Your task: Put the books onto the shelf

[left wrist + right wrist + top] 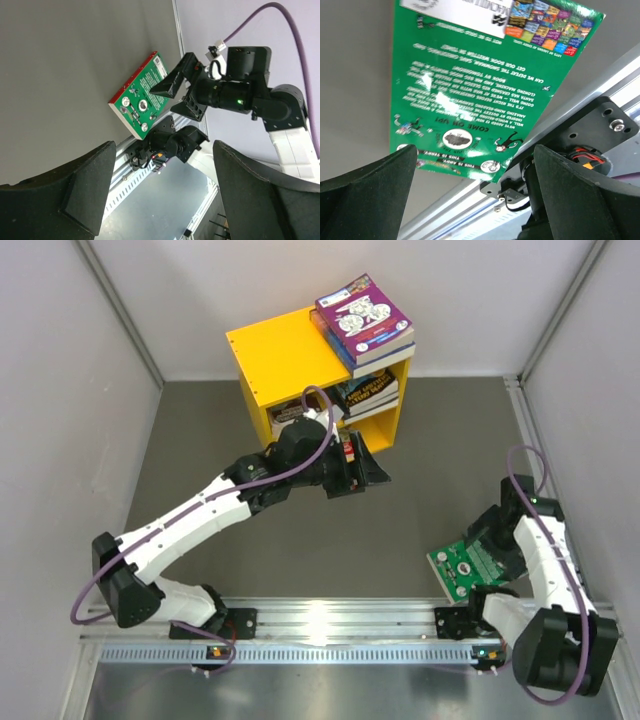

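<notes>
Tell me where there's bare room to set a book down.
Free: the left half of the yellow shelf's top, beside the stacked books; also the grey table between the arms. Crowded: the shelf's front, with books inside and the left arm before it, and around the green book near the right arm.

The shelf (285, 365) is bright yellow all over. On it the purple book (362, 312) carries a pale cartoon panel, with a blue book (340, 343) beneath. The green book (470, 85) is vivid green with white print, small black-and-white round badges, a white barcode patch and a strip of many-coloured thumbnails — its spine is red. The worktop (300, 540) is plain dark grey. The arms (190, 515) are white with black joints and purple cables (525, 465) — the left tool (362, 468) and right tool (162, 100) are black.
</notes>
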Motion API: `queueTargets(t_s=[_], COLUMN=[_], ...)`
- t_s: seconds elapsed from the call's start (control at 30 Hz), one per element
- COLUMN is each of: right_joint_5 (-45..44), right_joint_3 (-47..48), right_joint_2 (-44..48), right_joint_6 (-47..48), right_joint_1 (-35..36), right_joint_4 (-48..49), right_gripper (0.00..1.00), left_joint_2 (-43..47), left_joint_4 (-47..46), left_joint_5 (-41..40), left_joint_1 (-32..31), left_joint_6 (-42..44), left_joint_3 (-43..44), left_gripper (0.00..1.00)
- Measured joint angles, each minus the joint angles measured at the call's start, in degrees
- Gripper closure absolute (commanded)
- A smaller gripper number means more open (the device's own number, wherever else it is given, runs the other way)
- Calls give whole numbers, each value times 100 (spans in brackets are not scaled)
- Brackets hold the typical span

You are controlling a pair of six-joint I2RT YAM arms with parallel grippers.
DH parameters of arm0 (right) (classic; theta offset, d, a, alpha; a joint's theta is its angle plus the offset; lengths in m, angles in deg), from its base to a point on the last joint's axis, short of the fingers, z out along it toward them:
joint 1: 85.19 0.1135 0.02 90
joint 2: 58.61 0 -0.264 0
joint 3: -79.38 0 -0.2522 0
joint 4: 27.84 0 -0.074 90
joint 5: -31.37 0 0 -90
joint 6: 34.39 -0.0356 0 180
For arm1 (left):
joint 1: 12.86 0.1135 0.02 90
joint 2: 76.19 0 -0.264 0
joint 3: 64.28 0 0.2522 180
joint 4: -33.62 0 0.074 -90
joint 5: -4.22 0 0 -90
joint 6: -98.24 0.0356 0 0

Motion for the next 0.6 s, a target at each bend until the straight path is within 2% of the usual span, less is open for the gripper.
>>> queueTargets(t_s=[0.17,0.33,0.6], right_joint_5=[72,-313,-463], right_joint_3=[-188,-68,-2], right_joint_2=[-201,-614,-1325], right_joint_6=[-120,-105,-164], right_joint_1=[-256,-544,-1416], right_joint_4=[149,352,914], right_gripper=[0,1,0], left_joint_2=[28,354,870], left_joint_4=[22,168,407], left_joint_5=[70,46,-63], left_joint_1=[0,0,0], left_joint_6=[2,2,4], left_joint_3=[0,-116,-195], left_gripper=[17,17,17])
